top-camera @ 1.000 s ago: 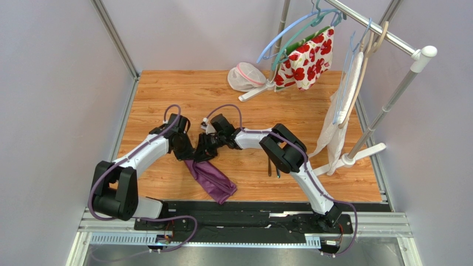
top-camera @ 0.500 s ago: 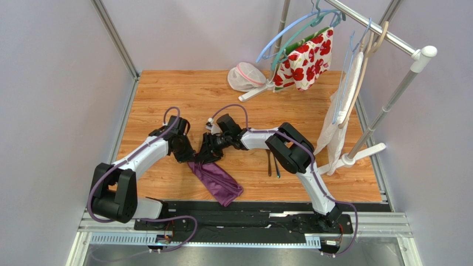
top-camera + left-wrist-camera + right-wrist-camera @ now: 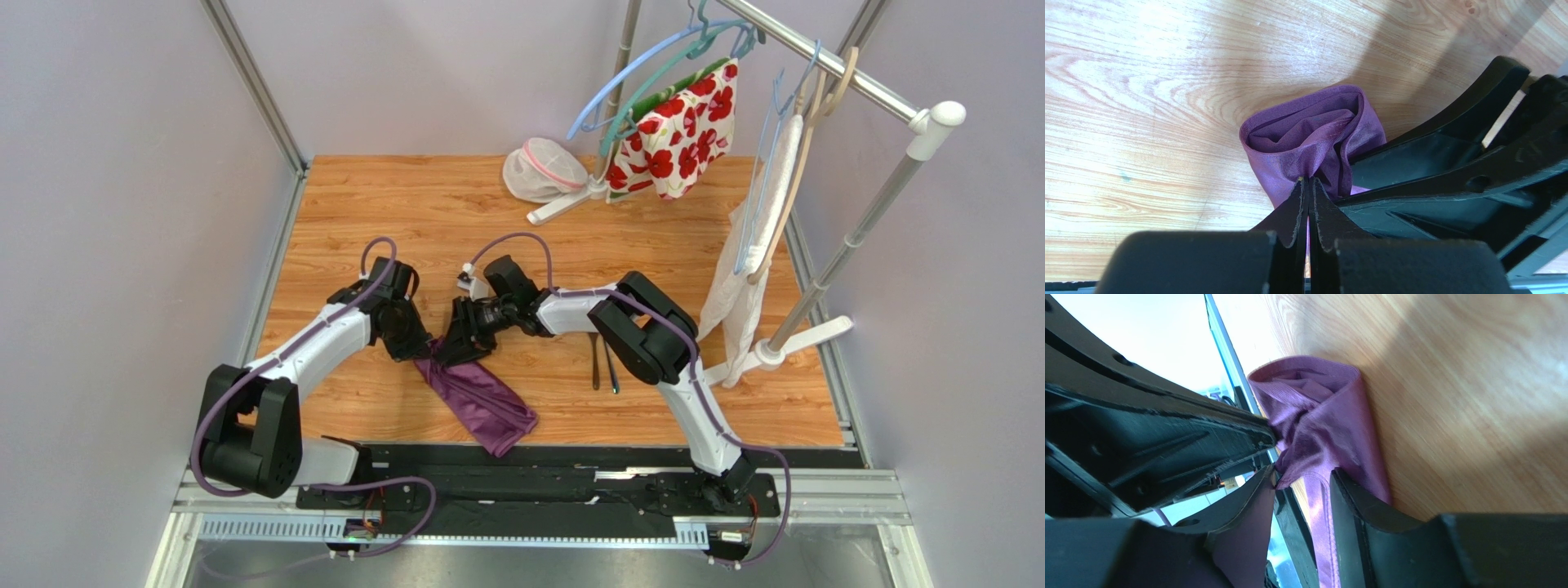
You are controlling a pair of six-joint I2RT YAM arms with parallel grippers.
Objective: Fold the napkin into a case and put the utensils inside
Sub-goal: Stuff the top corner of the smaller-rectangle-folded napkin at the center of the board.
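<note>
The dark purple napkin (image 3: pixel 485 404) lies as a bunched, loosely folded strip running from mid-table towards the near edge. Its upper end is lifted and crumpled (image 3: pixel 1309 131). My left gripper (image 3: pixel 423 347) (image 3: pixel 1308 182) is shut on that end, a thin fold of cloth pinched between its tips. My right gripper (image 3: pixel 464 343) (image 3: pixel 1303 474) sits right against it with its jaws apart; a hem of the napkin (image 3: pixel 1321 422) hangs loosely between them. The two slim dark utensils (image 3: pixel 602 363) lie side by side on the wood to the right, beside the right arm's elbow.
A white mesh pouch (image 3: pixel 543 169) sits at the back of the wooden table (image 3: pixel 368 208). A floral cloth (image 3: pixel 675 129) and a white cloth (image 3: pixel 746 263) hang from a clothes rack whose base (image 3: pixel 785 349) stands on the right side.
My right gripper's jaws have opened and let go of the napkin. The right elbow swung right, uncovering more of the utensils, and the napkin strip shifted slightly right. The left gripper stays shut on the cloth.
</note>
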